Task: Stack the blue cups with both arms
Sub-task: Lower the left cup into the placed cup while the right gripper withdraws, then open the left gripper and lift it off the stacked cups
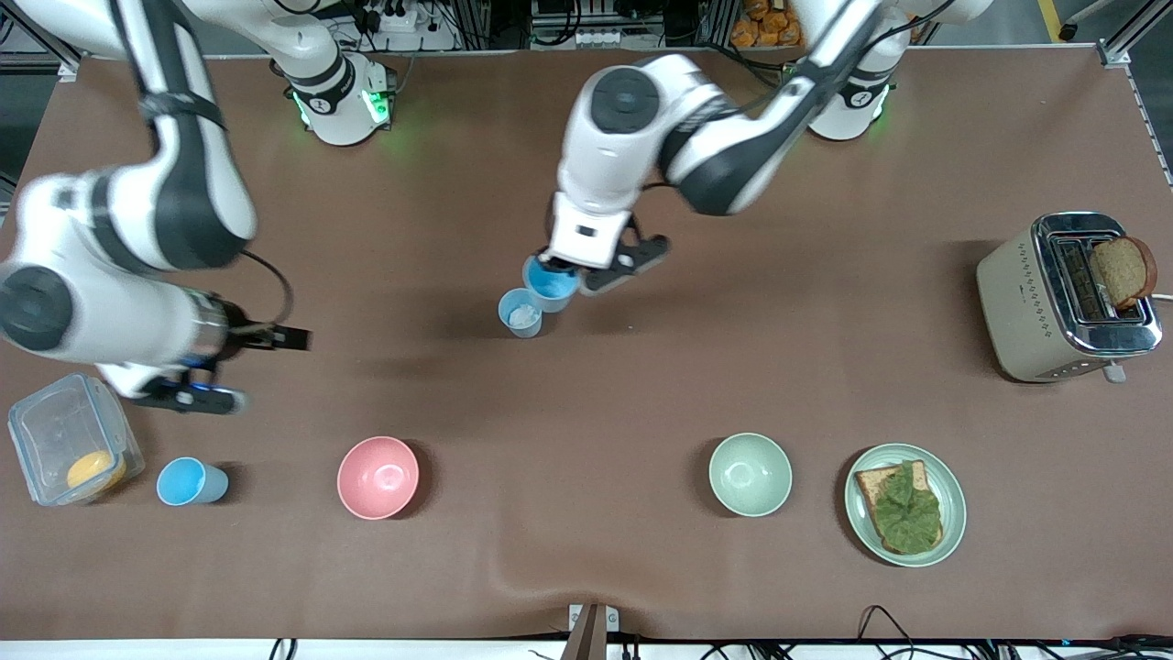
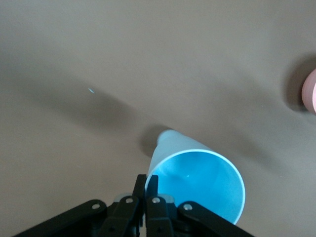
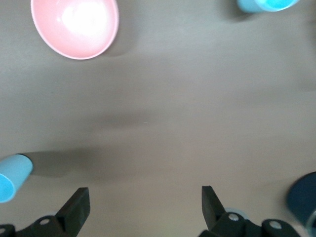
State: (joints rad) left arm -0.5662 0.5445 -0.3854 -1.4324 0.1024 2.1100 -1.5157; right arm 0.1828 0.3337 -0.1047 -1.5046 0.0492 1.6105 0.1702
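Two blue cups: showing on the tabletop.
Lone cup: standing beside the pink bowl, toward the right arm's end.
Right claw: hanging spread and empty, over tabletop near that bowl.
Standing cup: sitting mid-tabletop, farther from the front camera than the bowl.
Left claw: pinching the rim of the held cup, just above the standing cup.

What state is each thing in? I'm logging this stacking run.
left gripper: shut on held cup's rim.
held cup: tilted, above the table.
standing cup: upright on table.
third cup: upright beside the container.
right gripper: open, empty.
toaster: bread sticking up.
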